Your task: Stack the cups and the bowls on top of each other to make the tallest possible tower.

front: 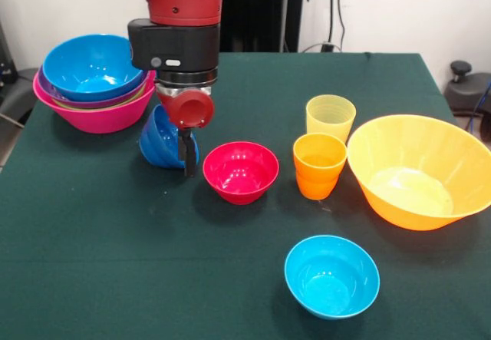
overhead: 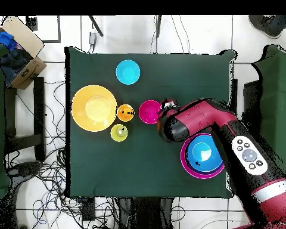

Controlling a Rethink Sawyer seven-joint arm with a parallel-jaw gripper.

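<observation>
My gripper (front: 184,154) is shut on the rim of the dark blue bowl (front: 163,142), which hangs tilted on its side just left of the red bowl (front: 240,171). Behind and to the left stands the tower (front: 96,87): a pink bowl at the base with the sky blue bowl on top. The orange cup (front: 318,165) and the yellow cup (front: 331,117) stand upright between the red bowl and the large orange bowl (front: 418,173). A cyan bowl (front: 332,275) sits nearest the camera. In the overhead view the arm (overhead: 193,122) hides the gripper and the dark blue bowl.
The dark green cloth table (front: 115,263) carries everything. A cardboard box (overhead: 20,53) and loose cables (overhead: 32,173) lie on the floor beside it. The arm's wrist hangs close to the tower's right rim.
</observation>
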